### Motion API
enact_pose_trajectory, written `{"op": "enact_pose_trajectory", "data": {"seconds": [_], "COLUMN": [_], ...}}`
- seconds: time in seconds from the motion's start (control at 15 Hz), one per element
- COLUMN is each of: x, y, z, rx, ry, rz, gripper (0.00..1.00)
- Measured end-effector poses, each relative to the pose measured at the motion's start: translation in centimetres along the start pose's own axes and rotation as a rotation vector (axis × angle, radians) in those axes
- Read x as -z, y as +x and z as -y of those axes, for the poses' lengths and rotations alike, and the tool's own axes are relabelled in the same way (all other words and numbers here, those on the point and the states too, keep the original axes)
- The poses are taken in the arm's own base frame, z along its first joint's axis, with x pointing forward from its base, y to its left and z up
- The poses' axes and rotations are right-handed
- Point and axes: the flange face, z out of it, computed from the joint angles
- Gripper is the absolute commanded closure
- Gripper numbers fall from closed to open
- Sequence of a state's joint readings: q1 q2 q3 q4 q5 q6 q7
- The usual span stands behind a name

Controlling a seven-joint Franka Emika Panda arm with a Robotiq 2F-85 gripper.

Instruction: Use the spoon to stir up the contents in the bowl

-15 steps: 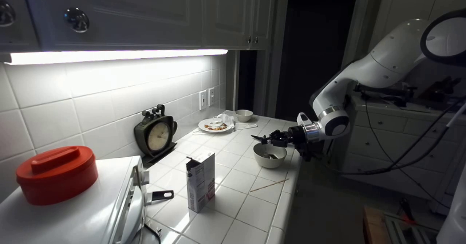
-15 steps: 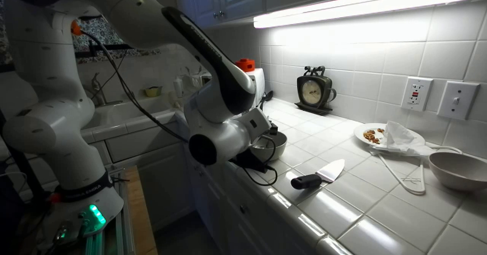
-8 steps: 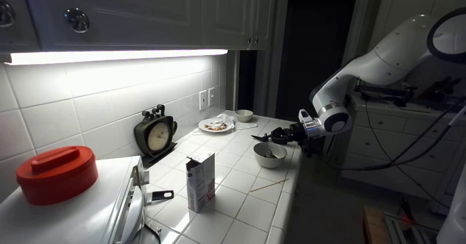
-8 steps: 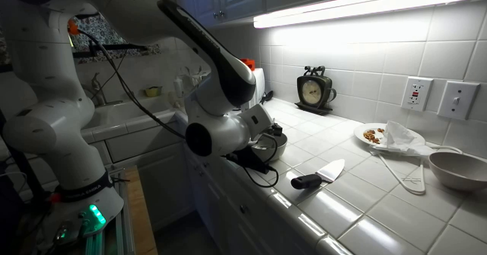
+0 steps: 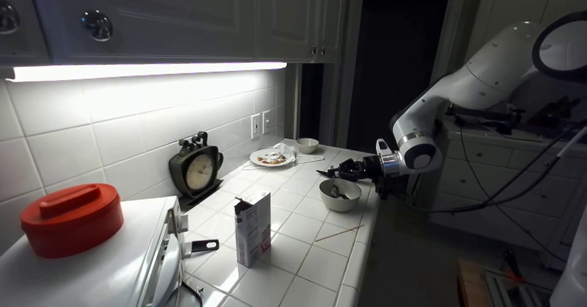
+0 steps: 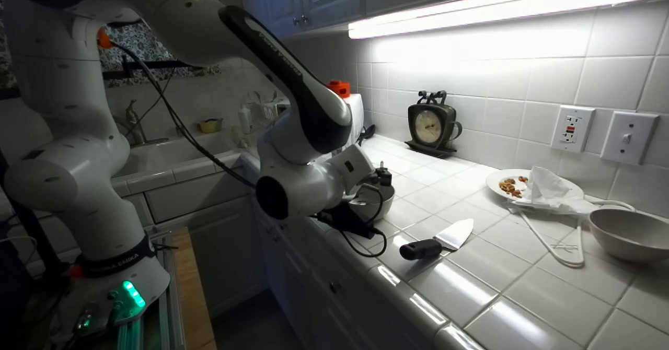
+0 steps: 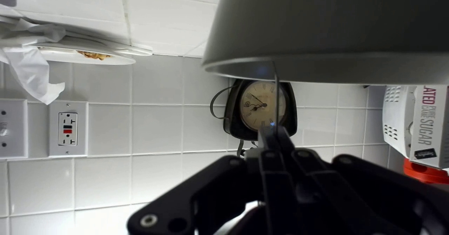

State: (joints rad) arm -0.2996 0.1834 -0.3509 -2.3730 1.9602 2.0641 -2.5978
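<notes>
The bowl, pale grey-white and round, sits near the counter's edge with dark contents inside. My gripper is just above its rim, fingers shut on the spoon. The spoon hangs steeply down, its lower end inside the bowl. In the wrist view, which stands upside down, the spoon's thin handle runs from between the pinched fingertips of the gripper over the rim of the bowl. The arm hides much of the bowl in an exterior view.
A cake server with a black handle lies on the counter near the arm. A sugar box stands in front of the bowl, and a thin stick lies nearby. Farther back are a plate with food, another bowl and a clock.
The wrist has risen a little, then dropped back part of the way. The spoon's lower end has shifted inside the bowl, leftward in an exterior view. The grip has stayed shut.
</notes>
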Motion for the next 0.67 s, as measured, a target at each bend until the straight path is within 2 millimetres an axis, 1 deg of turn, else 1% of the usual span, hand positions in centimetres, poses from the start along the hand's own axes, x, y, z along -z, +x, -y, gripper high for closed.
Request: {"op": "enact_pose_trajectory", "data": {"seconds": [0.33,0.67], "x": [-1.1,-1.5], "y": [-0.5,-0.7], "z": [0.5,0.8], "rx": [-0.017,-0.063], "ry": [0.029,0.057], "rz": [-0.059,-0.076], "gripper": [0.99,0.99]}}
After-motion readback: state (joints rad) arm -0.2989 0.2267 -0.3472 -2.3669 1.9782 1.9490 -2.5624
